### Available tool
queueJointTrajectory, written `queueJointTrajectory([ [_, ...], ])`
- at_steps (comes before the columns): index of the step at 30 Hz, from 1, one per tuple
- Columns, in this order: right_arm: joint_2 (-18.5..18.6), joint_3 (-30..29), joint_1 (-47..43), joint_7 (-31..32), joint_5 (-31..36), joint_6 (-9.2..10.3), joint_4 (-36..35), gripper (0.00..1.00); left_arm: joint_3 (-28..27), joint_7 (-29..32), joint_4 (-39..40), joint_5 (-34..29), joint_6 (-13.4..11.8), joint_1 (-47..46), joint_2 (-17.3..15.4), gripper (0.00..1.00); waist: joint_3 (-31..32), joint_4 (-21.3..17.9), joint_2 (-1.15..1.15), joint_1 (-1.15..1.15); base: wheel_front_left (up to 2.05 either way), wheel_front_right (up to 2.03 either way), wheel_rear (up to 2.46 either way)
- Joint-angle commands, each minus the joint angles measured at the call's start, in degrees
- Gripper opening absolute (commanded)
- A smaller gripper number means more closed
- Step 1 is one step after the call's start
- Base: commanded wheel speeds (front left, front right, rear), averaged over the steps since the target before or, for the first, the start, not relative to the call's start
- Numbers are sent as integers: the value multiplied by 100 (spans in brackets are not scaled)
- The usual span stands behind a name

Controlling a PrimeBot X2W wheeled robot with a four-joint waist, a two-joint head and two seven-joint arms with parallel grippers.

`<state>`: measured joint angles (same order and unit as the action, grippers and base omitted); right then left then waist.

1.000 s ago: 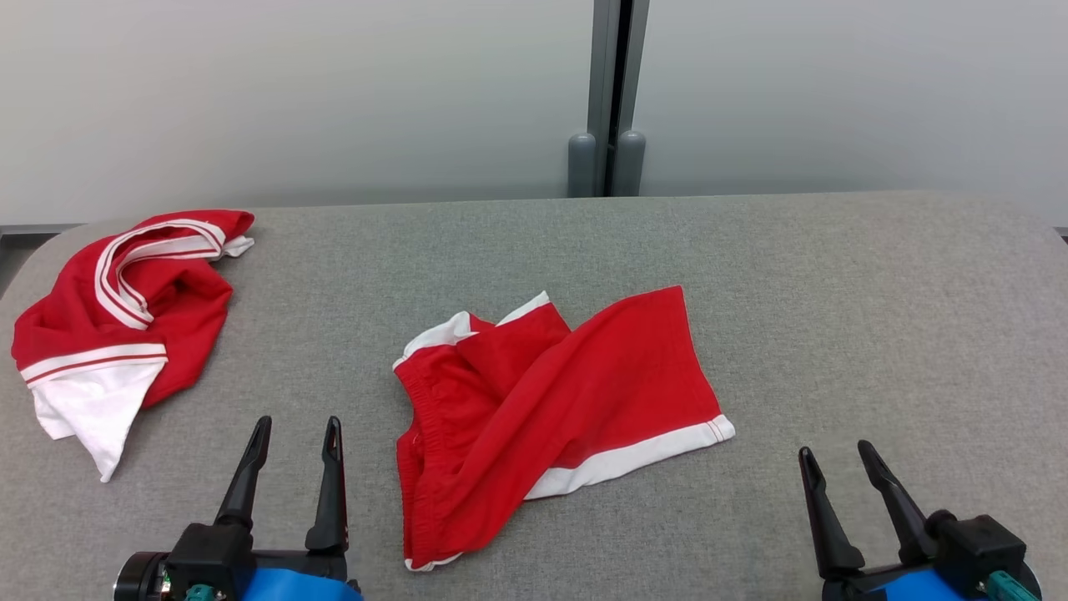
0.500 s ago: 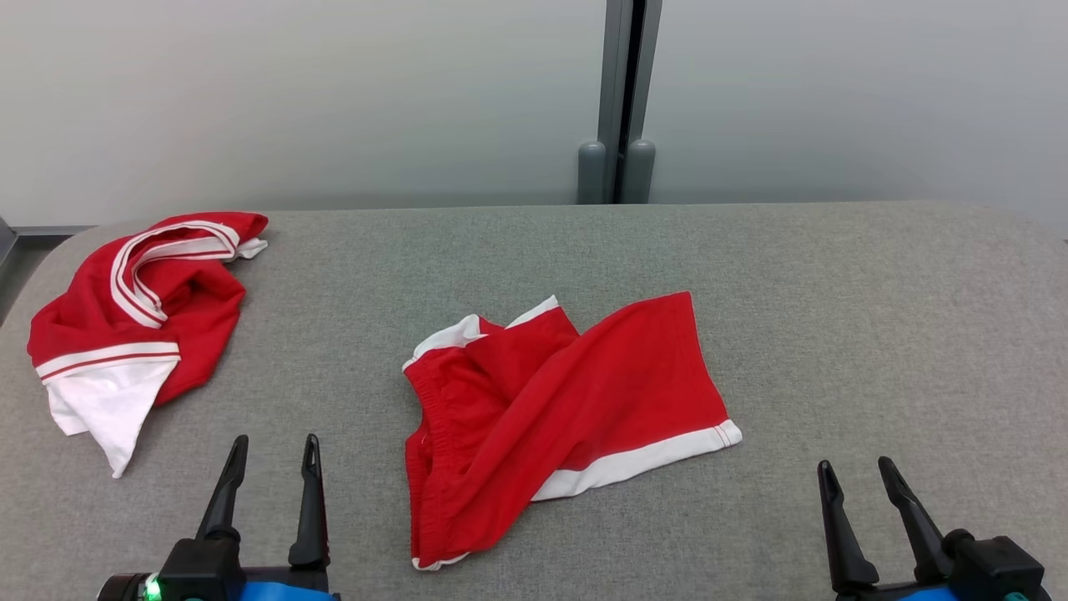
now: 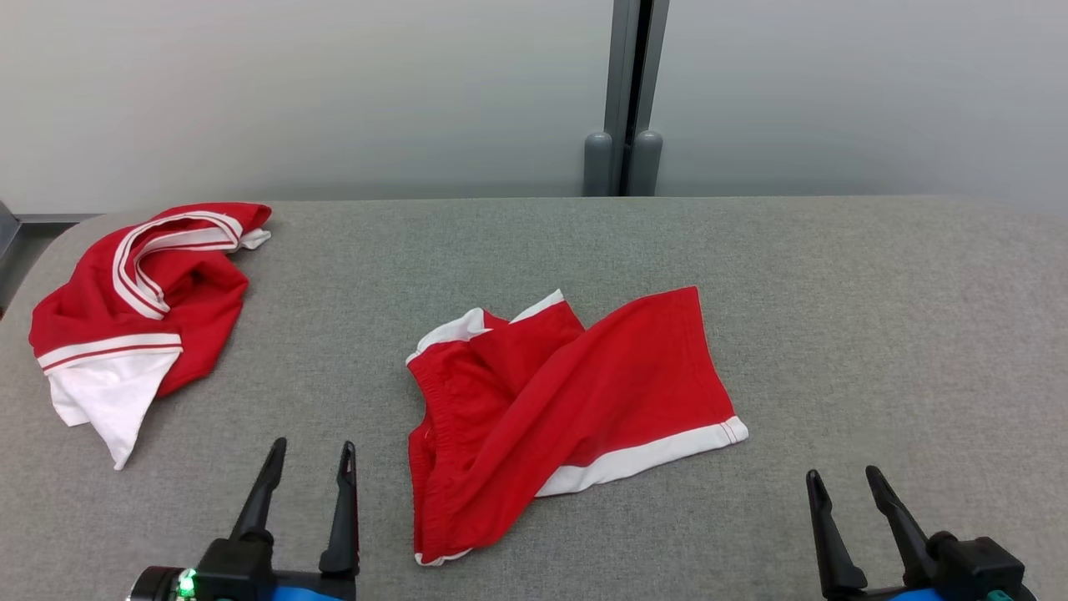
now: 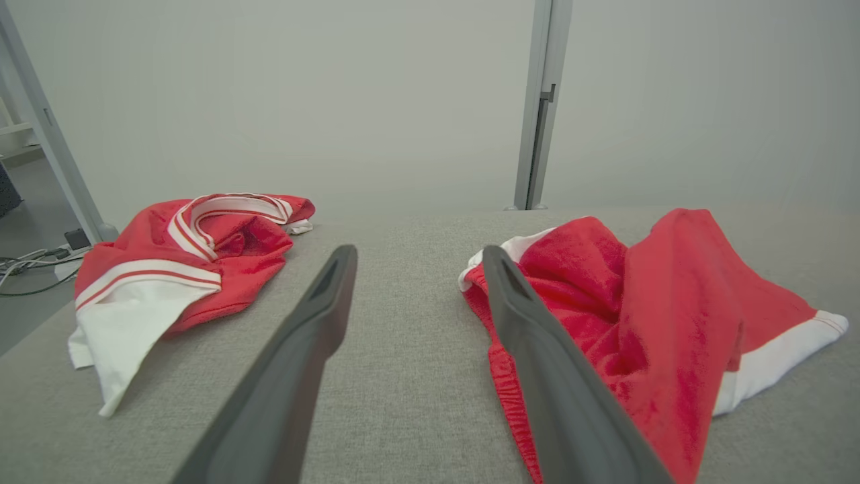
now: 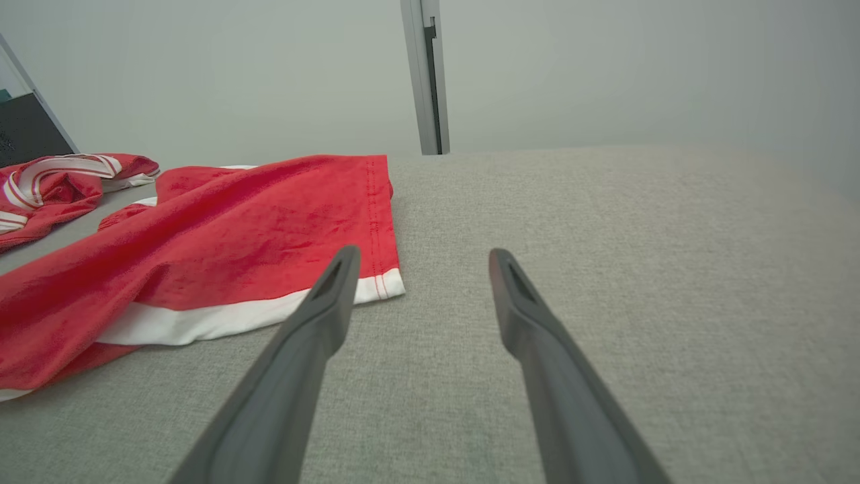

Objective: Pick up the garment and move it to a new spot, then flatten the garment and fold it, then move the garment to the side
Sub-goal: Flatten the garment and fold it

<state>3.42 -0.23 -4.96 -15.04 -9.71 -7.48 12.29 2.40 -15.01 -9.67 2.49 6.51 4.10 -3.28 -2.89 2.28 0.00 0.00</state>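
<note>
Going for the pickup: our left claw (image 3: 314, 445) and right claw (image 3: 841, 474) sit open, empty, so we pinch the red shorts (image 3: 567, 401) at waistband and hem.

- Work surface: a wide grey fabric-covered table (image 3: 834, 275) with rounded corners and a fine woven texture spans the head view from side to side.
- Rear boundary: smooth pale grey-white wall panels (image 3: 292, 92) stand directly behind the far edge of the table.
- Panel joint: a narrow vertical grey metal post (image 3: 638, 75) with a dark central seam separates two panels; two rounded grey caps (image 3: 597, 163) sit at its base.
- Left side, left wrist view: a slanted grey metal frame bar (image 4: 50, 134) rises from a plain grey floor (image 4: 20, 306), where thin loose cables (image 4: 23, 265) lie.
- Lighting: even and diffuse; shadows are soft.
</note>
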Motion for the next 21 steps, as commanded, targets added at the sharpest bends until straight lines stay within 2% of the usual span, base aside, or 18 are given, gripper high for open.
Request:
queueJointTrajectory([
  [1, 50, 34, 118, -20, 6, -3, 51, 100, 75, -24, -39, -23, 34, 19, -46, 100, -31, 16, 0, 0, 0, 0, 0],
  [8, 423, 377, 741, -20, -21, -3, 664, 100, 928, -24, -214, 14, 108, 88, -392, 100, -210, 77, 0, 0, 0, 0, 0],
  [16, 822, 1074, 1540, -20, -277, -2, 1649, 100, 1980, -25, -436, 316, 110, 5, -794, 100, -453, 160, 0, 0, 0, 0, 0],
  [21, 925, 1408, 1928, -20, -441, -3, 2165, 100, 2329, -25, -638, 453, 93, -137, -942, 100, -598, 181, 0, 0, 0, 0, 0],
])
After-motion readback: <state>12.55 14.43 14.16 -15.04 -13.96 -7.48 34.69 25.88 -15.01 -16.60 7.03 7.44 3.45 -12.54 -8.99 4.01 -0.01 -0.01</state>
